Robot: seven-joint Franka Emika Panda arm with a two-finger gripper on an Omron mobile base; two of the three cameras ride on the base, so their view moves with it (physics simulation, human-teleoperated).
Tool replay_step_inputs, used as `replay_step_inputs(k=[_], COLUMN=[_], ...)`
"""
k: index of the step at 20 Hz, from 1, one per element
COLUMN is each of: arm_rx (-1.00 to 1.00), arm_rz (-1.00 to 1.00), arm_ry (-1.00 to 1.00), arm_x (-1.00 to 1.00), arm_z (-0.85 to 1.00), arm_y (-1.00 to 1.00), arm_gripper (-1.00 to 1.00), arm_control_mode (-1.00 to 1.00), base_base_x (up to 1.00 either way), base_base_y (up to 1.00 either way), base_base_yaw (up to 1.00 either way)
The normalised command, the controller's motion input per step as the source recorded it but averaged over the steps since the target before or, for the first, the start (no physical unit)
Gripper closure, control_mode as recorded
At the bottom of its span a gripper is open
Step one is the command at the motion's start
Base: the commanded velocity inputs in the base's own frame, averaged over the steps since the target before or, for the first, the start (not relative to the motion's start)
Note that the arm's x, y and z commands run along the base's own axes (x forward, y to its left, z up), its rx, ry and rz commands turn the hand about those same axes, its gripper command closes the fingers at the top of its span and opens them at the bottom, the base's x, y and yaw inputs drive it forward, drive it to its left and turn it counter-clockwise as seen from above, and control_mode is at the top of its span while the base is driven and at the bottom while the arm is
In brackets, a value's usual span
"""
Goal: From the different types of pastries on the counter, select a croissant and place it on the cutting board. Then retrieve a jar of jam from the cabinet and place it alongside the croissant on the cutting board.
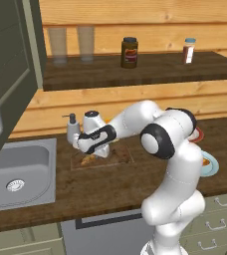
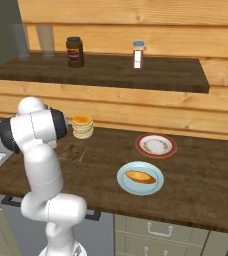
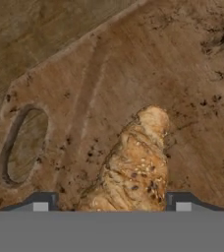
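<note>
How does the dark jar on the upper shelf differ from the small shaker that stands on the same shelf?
The dark jar is wide and squat, while the shaker is slim. The dark jar has a black lid and a brown body with an orange label; the shaker has a pale blue-white cap and a reddish-brown body with a white label. The dark jar stands nearer the two glasses; the shaker stands further right. Both stand upright.
</note>
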Motion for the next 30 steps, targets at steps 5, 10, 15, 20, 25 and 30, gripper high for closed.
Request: replay_step_inputs(k=[5, 10, 15, 20, 25, 30], arm_rx=[0.00, 0.00, 0.00, 0.00, 0.00, 0.00], arm_rz=[0.00, 0.00, 0.00, 0.00, 0.00, 0.00], arm_ry=[-0.12, -0.02, 0.00, 0.00, 0.00, 0.00], arm_x=[-0.10, -0.49, -0.44, -0.37, -0.50, -0.63], arm_z=[0.13, 0.48, 0.51, 0.42, 0.15, 0.24], arm_y=[-0.02, -0.20, -0.56, -0.84, -0.93, -0.74], arm_gripper=[-1.00, -1.00, -1.00, -1.00, -1.00, -1.00], arm_control_mode=[-1.00, -1.00, -1.00, -1.00, -1.00, -1.00], base_base_x=[0.00, 0.00, 0.00, 0.00, 0.00, 0.00], base_base_y=[0.00, 0.00, 0.00, 0.00, 0.00, 0.00], base_base_yaw=[0.00, 0.00, 0.00, 0.00, 0.00, 0.00])
